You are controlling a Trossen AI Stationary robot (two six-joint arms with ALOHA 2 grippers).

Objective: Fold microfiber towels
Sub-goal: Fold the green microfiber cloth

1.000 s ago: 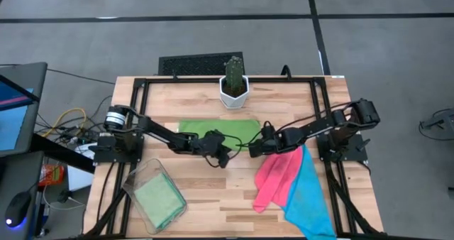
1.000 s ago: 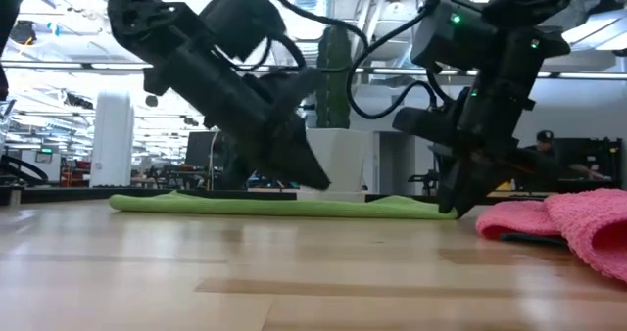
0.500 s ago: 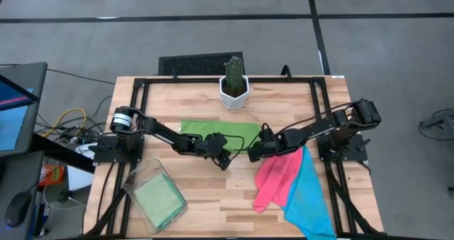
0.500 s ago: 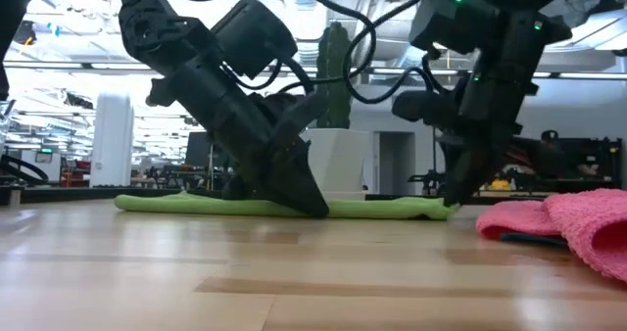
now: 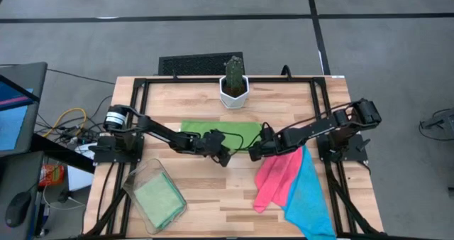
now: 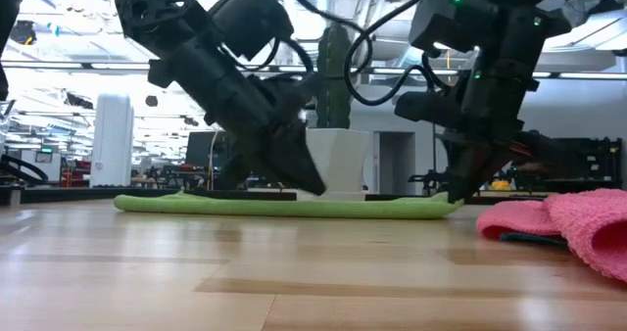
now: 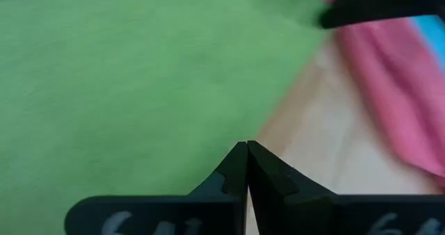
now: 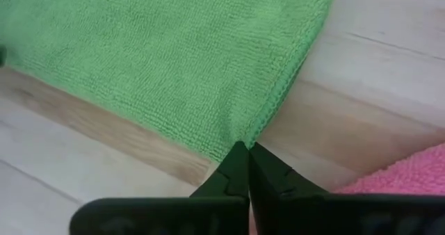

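A light green towel (image 5: 218,133) lies flat on the table as a long folded strip; it also shows in the low view (image 6: 196,205). My left gripper (image 5: 225,158) is shut, just above the strip's near edge (image 7: 292,89). My right gripper (image 5: 252,153) is shut at the strip's near right corner. A hot pink towel (image 5: 278,176) lies crumpled over a sky blue towel (image 5: 309,196) at the near right. My left gripper's shut fingertips (image 7: 247,155) stand at the green towel's near edge, slanting down from the far left. I cannot tell whether they touch it. My right gripper pinches the green towel's near right corner (image 8: 259,127) between its two fingertips. The fingers slant down from the table's right. The corner stays low at the table, and the rest lies flat.
A clear plastic bin (image 5: 154,196) with a folded green towel inside stands at the near left. A cactus in a white pot (image 5: 233,87) stands at the far middle, behind the strip. Black frame rails (image 5: 323,112) run along the table's sides.
My left gripper went down to the green towel's near edge, then came up a little again. The towel has stayed flat. My right gripper has stayed at the corner.
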